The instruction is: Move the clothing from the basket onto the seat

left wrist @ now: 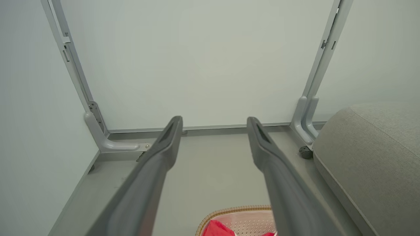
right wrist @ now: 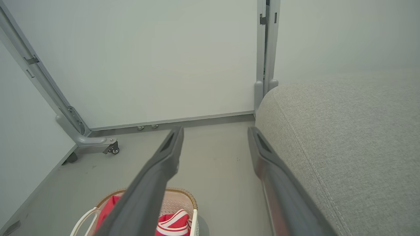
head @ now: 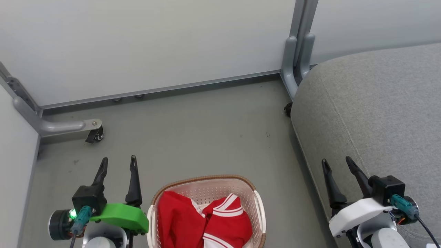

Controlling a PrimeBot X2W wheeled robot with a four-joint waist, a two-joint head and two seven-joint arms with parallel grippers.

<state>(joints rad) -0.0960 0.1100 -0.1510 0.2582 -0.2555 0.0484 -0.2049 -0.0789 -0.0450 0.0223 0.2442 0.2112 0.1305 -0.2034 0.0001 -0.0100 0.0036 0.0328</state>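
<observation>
- Pale wall panels [head: 155, 44] fill the top of the frame, joined by grey metal posts; their upper parts run out of the frame.
- The grey seat [head: 379, 113] takes up the right side of the frame, cut off by the right and bottom edges.
- The grey floor [head: 193, 131] lies between the panels and the seat.
- The basket [head: 206, 178] stands on the floor at bottom centre, just left of the seat; its near half is cut off by the bottom edge.
- The red clothing [head: 220, 224] with white stripes lies crumpled inside the basket, its lower part out of the frame.
- The left gripper [head: 119, 158], lower left beside the basket, has its fingers spread and holds nothing.
- The right gripper [head: 336, 159], lower right over the seat's edge, has its fingers apart and holds nothing.
- A small caster wheel [head: 97, 136] sits at middle left under a post foot.
</observation>
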